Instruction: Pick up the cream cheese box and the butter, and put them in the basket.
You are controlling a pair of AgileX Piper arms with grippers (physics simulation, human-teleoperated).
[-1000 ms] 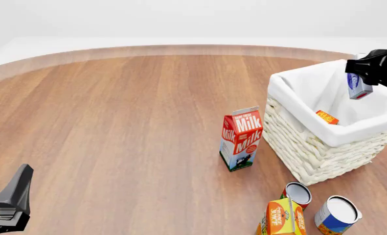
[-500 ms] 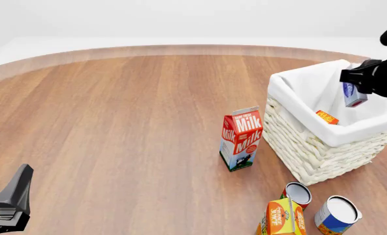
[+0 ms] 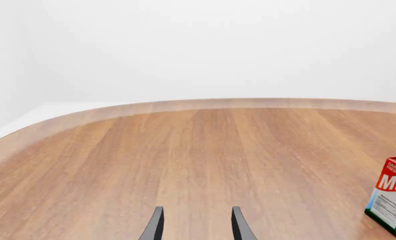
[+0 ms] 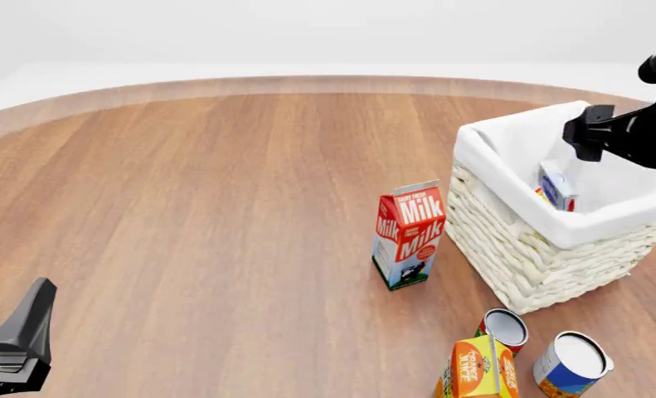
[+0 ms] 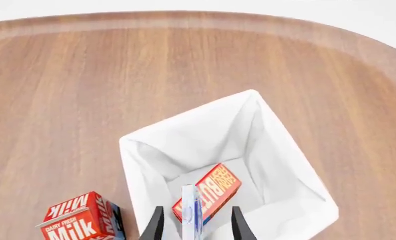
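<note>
The cream cheese box (image 4: 556,186) is inside the basket (image 4: 505,137), leaning on the white lining with nothing gripping it. In the right wrist view the cream cheese box (image 5: 189,210) shows edge-on below and between the spread fingers, touching neither. The butter (image 5: 208,192) lies on the floor of the basket (image 5: 141,150); in the front view only an orange sliver of the butter (image 4: 540,196) peeks out beside the white box. My right gripper (image 4: 585,138) hovers open above the basket's far side. My left gripper (image 4: 18,348) rests open at the table's near left corner, its fingers (image 3: 155,226) holding nothing.
A red-and-white milk carton (image 4: 409,234) stands just left of the basket. An orange juice carton (image 4: 479,369) and two cans (image 4: 506,327) (image 4: 572,363) crowd the front right. Bare wood stretches across the middle and left.
The right gripper opened and released the cream cheese box, which dropped from between the fingers down into the basket beside the butter. The left arm stayed still.
</note>
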